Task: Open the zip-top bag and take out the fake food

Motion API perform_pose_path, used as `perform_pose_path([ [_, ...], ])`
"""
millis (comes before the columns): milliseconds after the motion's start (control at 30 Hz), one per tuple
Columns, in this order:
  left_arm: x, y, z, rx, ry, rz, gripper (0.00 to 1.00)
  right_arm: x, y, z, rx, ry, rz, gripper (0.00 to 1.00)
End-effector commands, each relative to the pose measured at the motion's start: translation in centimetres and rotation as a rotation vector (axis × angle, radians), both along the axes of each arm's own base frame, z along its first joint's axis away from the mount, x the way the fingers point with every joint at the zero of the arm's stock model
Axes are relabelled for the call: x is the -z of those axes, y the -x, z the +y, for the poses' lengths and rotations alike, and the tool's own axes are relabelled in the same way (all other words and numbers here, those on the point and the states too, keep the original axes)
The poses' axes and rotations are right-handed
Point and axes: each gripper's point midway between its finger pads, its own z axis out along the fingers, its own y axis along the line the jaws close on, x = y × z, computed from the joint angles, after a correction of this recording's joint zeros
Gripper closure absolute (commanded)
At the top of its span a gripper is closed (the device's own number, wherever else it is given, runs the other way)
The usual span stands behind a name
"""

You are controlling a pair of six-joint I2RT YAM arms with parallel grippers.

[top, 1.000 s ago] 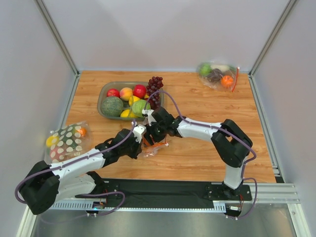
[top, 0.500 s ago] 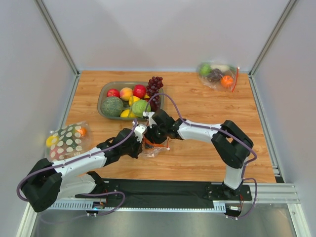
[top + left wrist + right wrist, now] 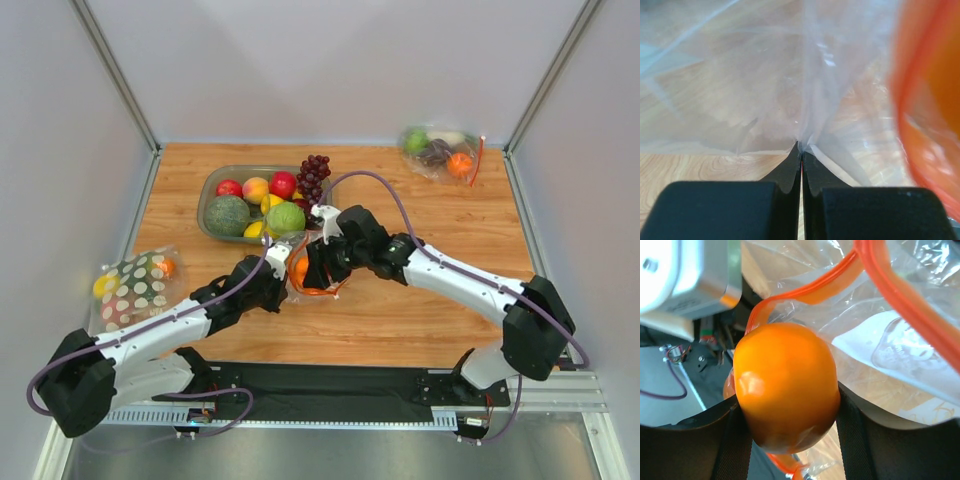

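Observation:
The clear zip-top bag (image 3: 322, 287) with an orange-red zip strip (image 3: 900, 295) lies open at the table's middle. My left gripper (image 3: 801, 150) is shut on a fold of its plastic (image 3: 765, 90), at the bag's left side in the top view (image 3: 281, 274). My right gripper (image 3: 787, 415) is shut on a small orange (image 3: 785, 385), held at the bag's mouth (image 3: 299, 268). A light green round fruit (image 3: 285, 217) sits in the bowl. A dark purple grape bunch (image 3: 314, 175) rests at the bowl's right edge.
A grey bowl (image 3: 210, 190) at the back left holds red apples, yellow lemons and a dark green squash (image 3: 227, 215). A white polka-dot bag (image 3: 135, 283) lies at the left edge. Another clear bag with fruit (image 3: 440, 152) lies at the back right corner.
My right gripper has risen and drawn back to the right, bringing the orange up into view at the bag's mouth. The left gripper has kept its hold on the bag.

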Motion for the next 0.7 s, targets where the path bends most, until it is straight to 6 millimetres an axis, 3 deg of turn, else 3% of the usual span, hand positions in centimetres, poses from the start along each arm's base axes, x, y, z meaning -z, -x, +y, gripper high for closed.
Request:
perform_pose_path([
  [0,-0.1,0.1,0.9,-0.032,-0.024,0.013,1.0,-2.3,0.6,-1.1,-0.001,-0.053,-0.016,0.99],
  [267,-0.7,0.3,0.9,-0.029,-0.004,0.003,1.0,-5.6,1.8,-1.7,-0.039,-0.278,0.031,1.0],
  [500,-2.2,0.4,-0.2,0.036,0.046,-0.039,1.0,-9.9,4.3,-0.2,-0.209,-0.477,0.091,1.0],
  [667,-2.9,-0.1,-1.4,0.079,0.056,-0.042,1.0,-12.4,4.5,0.3,-0.251,-0.557,0.063,1.0],
])
